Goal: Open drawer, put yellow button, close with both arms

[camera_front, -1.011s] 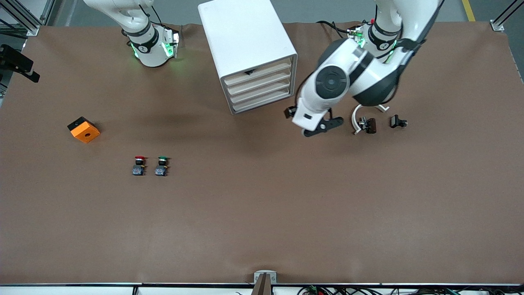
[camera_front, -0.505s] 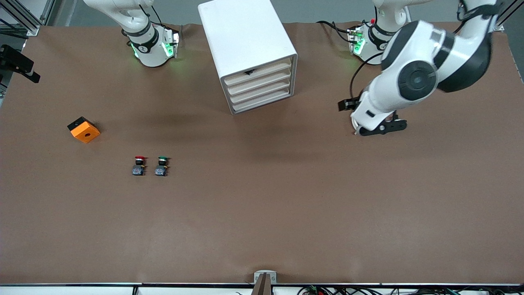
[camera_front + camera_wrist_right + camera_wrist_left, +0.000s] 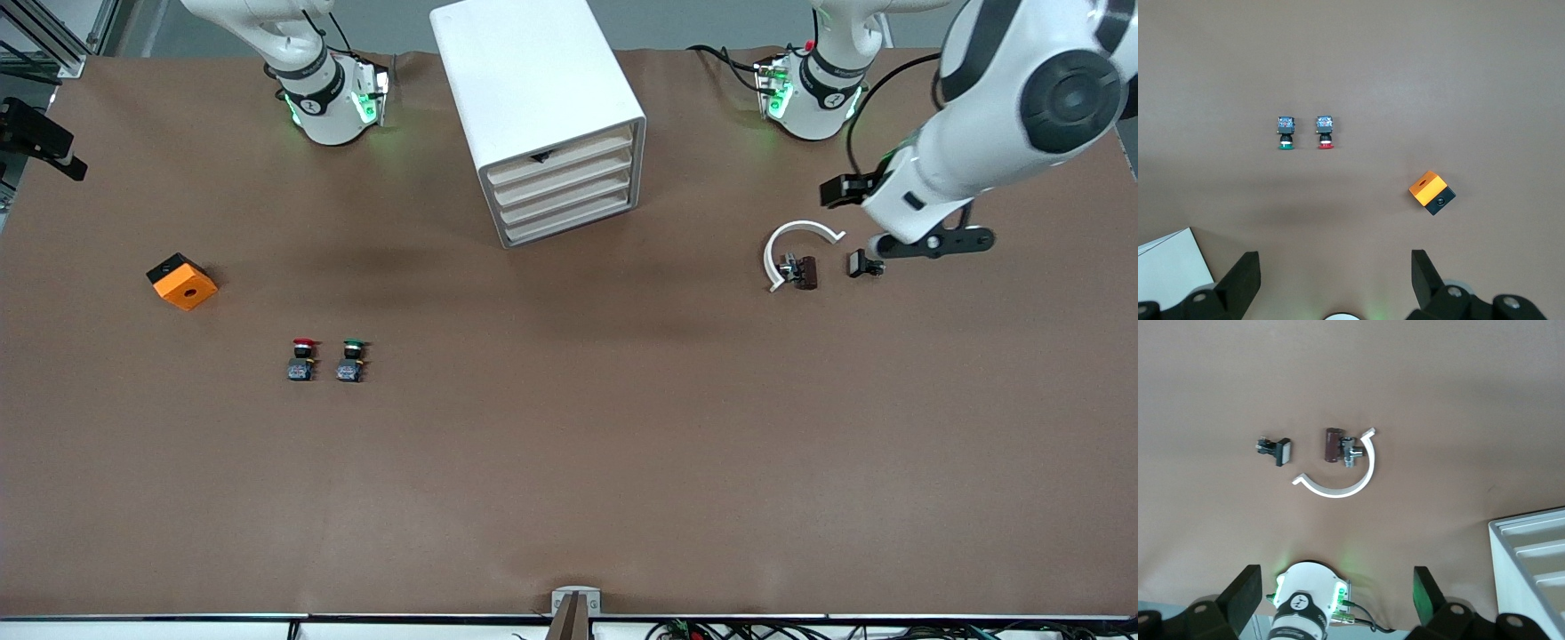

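The white cabinet (image 3: pixel 533 89) stands at the table's middle near the robots' bases. Its uppermost drawer (image 3: pixel 560 156) sits shut, flush with the three below. The cabinet's corner also shows in the left wrist view (image 3: pixel 1531 567) and the right wrist view (image 3: pixel 1171 267). The yellow button is out of view. My left gripper (image 3: pixel 933 242) is open and empty, up over the table toward the left arm's end, beside a small black part (image 3: pixel 862 264); its fingers stand wide apart in its wrist view (image 3: pixel 1335 597). My right gripper (image 3: pixel 1333 277) is open and empty; its fingers show at the far left edge of the front view.
A red-capped button (image 3: pixel 302 358) and a green-capped button (image 3: pixel 352 360) stand side by side toward the right arm's end. An orange and black box (image 3: pixel 182 281) lies farther toward that end. A white curved piece (image 3: pixel 791 244) and a brown and metal part (image 3: pixel 802 269) lie near the left gripper.
The left arm has swung from in front of the cabinet toward the left arm's end of the table, uncovering the small parts there. The drawer and buttons have not moved.
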Motion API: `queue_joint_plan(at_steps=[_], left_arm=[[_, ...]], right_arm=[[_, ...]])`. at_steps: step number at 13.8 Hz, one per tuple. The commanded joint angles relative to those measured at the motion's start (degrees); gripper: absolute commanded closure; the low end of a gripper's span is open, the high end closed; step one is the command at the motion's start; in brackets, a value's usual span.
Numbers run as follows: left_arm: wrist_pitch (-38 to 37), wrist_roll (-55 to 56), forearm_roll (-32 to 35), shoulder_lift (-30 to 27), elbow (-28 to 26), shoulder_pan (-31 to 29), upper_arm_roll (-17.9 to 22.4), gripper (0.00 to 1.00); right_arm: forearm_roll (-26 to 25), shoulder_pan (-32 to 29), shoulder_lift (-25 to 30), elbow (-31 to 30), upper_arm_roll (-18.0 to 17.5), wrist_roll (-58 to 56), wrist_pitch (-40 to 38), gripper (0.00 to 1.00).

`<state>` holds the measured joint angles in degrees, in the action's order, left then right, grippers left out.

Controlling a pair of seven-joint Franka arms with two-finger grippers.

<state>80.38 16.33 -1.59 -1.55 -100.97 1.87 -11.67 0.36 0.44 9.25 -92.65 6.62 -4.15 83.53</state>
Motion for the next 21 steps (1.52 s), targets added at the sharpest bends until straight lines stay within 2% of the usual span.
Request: queue_joint_plan(at_steps=[1, 3, 6, 10, 13, 17, 21], left_arm=[[0.1, -4.1, 0.3, -6.6, -4.0, 3.8, 7.8, 0.0], [2.8, -6.1, 0.9, -9.1, -5.9, 3.7, 9.4, 0.0], [11.6, -9.6, 2.4, -13.7, -10.8, 1.7, 9.6, 0.0], [11.6, -10.6, 2.4, -14.2, -7.2, -0.2, 9.6, 0.0], [8.8, -10.8, 2.3, -14.0, -4.2, -0.6, 9.9, 0.0], [7.2, -10.8, 1.9, -13.3, -2.3, -0.6, 9.9, 0.0], [6.0, -10.1, 1.8, -8.3, 2.7, -0.3, 9.8, 0.0]], right_arm=[[0.4, 0.5, 1.2, -1.0, 0.1, 1.0, 0.6, 0.0], [0.3, 0.5, 1.2, -1.0, 0.1, 1.0, 0.6, 0.0], [0.3, 0.5, 1.2, -1.0, 0.1, 1.0, 0.5, 0.0], [0.4, 0.4, 1.1, -1.1, 0.2, 1.0, 0.3, 0.0], [0.3, 0.3, 1.0, -1.0, 0.2, 0.9, 0.5, 0.0], [0.4, -0.2, 0.2, 1.2, 0.6, 1.6, 0.0, 0.0], [0.3, 0.1, 0.2, 1.3, 0.5, 1.5, 0.1, 0.0]])
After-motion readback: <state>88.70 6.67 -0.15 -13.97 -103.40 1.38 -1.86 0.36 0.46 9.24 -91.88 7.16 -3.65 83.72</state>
